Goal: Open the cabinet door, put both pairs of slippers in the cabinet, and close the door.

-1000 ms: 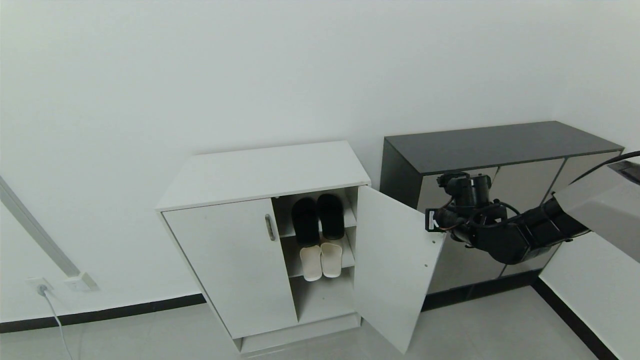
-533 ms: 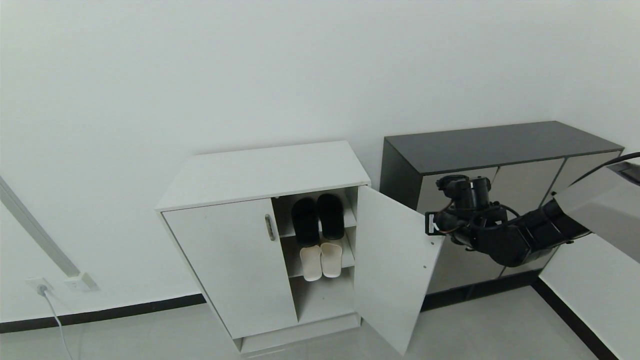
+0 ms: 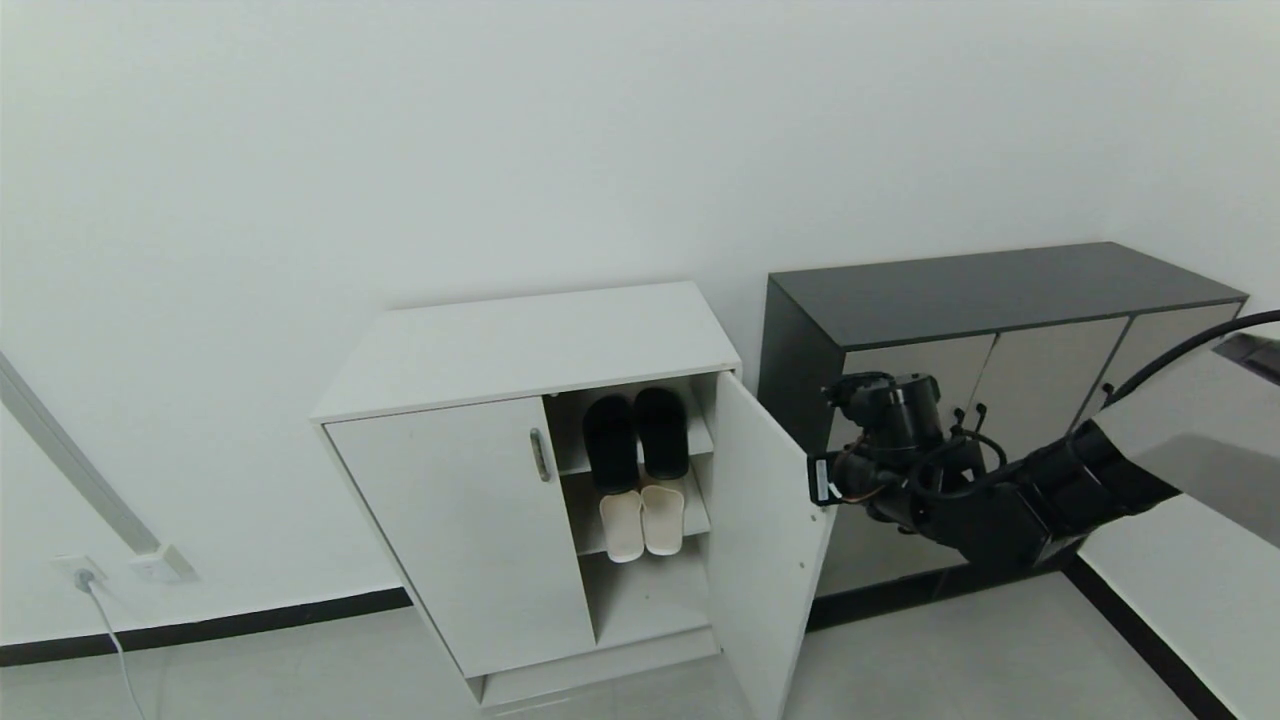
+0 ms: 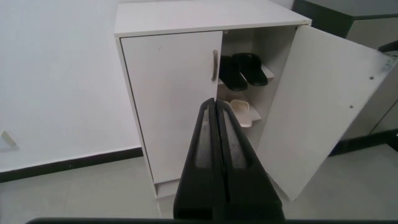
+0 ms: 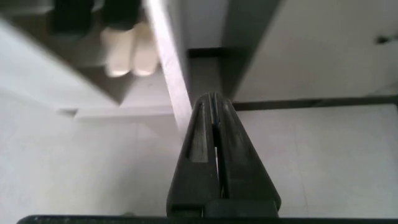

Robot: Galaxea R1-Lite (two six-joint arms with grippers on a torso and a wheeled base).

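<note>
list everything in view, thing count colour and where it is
white cabinet: 1, white, on the floor against the wall; left door shut, right door open
black slippers: 1 pair, black, upper shelf inside the white cabinet
white slippers: 1 pair, off-white, on the shelf below the black pair
door handle: 1, grey metal, on the shut left door
dark cabinet: 1, black top, grey doors, right of the white cabinet
wall socket: 1, white, low on the wall at the left, cable plugged in
left gripper: 1, black, shut, facing the cabinet front
right gripper: 1, black, shut, at the open door's free edge
</note>
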